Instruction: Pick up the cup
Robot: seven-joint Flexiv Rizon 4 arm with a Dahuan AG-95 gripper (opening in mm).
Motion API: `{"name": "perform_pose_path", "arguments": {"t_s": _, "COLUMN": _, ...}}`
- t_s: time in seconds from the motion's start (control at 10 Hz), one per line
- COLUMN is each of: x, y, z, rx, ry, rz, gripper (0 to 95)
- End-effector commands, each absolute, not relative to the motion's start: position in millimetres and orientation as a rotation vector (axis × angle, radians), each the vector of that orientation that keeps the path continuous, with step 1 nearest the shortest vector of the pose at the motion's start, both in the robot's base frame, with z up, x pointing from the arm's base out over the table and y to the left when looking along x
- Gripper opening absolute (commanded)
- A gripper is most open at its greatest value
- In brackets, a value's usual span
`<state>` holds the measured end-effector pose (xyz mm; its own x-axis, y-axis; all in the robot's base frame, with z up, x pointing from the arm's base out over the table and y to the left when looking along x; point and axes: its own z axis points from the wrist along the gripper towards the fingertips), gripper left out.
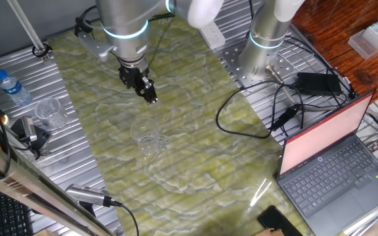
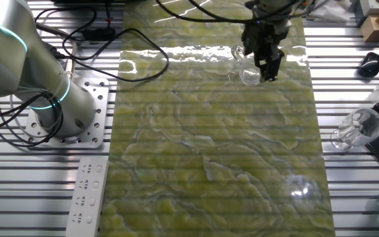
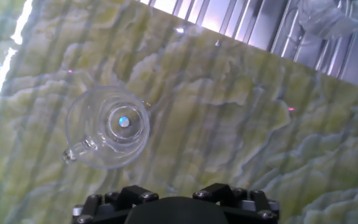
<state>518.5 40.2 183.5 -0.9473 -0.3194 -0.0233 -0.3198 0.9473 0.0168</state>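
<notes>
The cup [image 1: 147,138] is small and clear, with a side handle, and stands upright on the green marbled mat [image 1: 195,164]. In the hand view the cup [image 3: 107,127] lies left of centre, with its handle pointing lower left. In the other fixed view the cup [image 2: 242,67] sits just left of the fingers. My gripper [image 1: 150,98] hangs above the mat, a little behind the cup, and touches nothing. It also shows in the other fixed view [image 2: 268,71]. Its jaws look open and empty. Its fingers show in the hand view.
A second clear cup with whitish walls [image 1: 50,111] and a blue-capped water bottle [image 1: 10,86] stand on the metal table to the left. An open laptop [image 1: 333,154], cables [image 1: 254,124] and my own arm's base [image 1: 266,49] are on the right. A power strip [image 2: 87,197] lies beside the mat.
</notes>
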Motion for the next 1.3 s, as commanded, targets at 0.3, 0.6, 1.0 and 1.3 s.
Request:
{"name": "perform_pose_path", "arguments": {"t_s": 0.3, "x": 514.4, "y": 42.7, "z": 183.3, "rx": -0.381, "ry": 3.092, "rz": 0.086, "gripper": 95.0}}
{"name": "perform_pose_path", "arguments": {"t_s": 0.6, "x": 518.3, "y": 69.3, "z": 186.6, "rx": -0.370, "ry": 3.109, "rz": 0.061, "gripper": 95.0}}
{"name": "perform_pose_path", "arguments": {"t_s": 1.0, "x": 524.8, "y": 99.4, "z": 184.3, "rx": -0.330, "ry": 3.105, "rz": 0.068, "gripper": 95.0}}
{"name": "perform_pose_path", "arguments": {"t_s": 1.3, "x": 524.0, "y": 120.9, "z": 172.4, "rx": -0.301, "ry": 3.094, "rz": 0.066, "gripper": 95.0}}
